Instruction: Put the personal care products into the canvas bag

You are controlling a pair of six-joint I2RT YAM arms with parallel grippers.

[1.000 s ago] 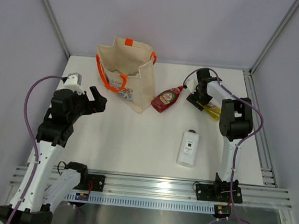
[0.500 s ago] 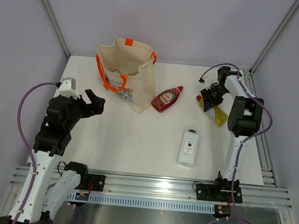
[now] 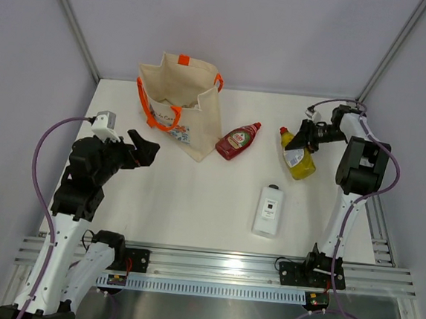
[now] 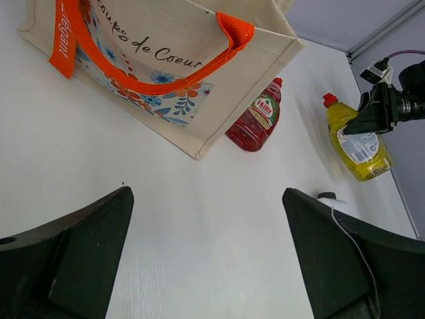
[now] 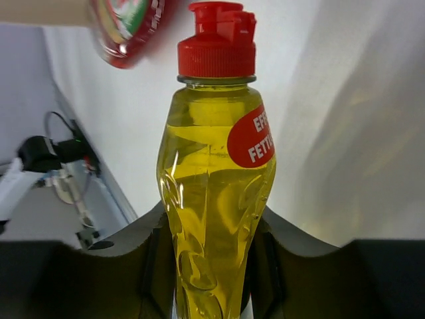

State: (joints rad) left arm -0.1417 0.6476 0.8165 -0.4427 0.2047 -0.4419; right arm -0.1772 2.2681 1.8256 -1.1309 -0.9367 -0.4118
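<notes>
Three bottles in view: a clear yellow squeeze bottle with a red flip cap [image 3: 298,158], a red squeeze bottle with a green-and-red label [image 3: 238,141] and a flat white rectangular bottle [image 3: 268,210] — all outside the bag.
Bag: a cream canvas tote with orange strap handles and a floral print [image 3: 179,100] stands mouth up at the far left of the white surface [image 3: 195,195]; the red bottle lies just beside its near corner.
Right end effector [image 5: 212,266]: clamped on the yellow bottle, one finger on each flank of the body, below the red oval sticker.
Left end effector [image 3: 143,144]: fingers wide apart, holding nothing, near the tote's front side.
Yellow bottle, place: far right of the surface, well apart from the tote, cap pointing to the far left; whether it is lifted clear I cannot tell.
Yellow bottle, look: see-through plastic with a moulded, waisted body, yellow liquid almost up to the neck, a white label on one face.
Handling, judged: full of liquid, so probably heavy for its size; the walls look thin and should give under a squeeze; the glossy, tapering body could slip, and a hard pinch might pop the cap.
Where to hold, judged: the narrow waist — about where the fingers sit now.
Step, judged: grasp made; the carry to the tote's mouth is not yet done.
</notes>
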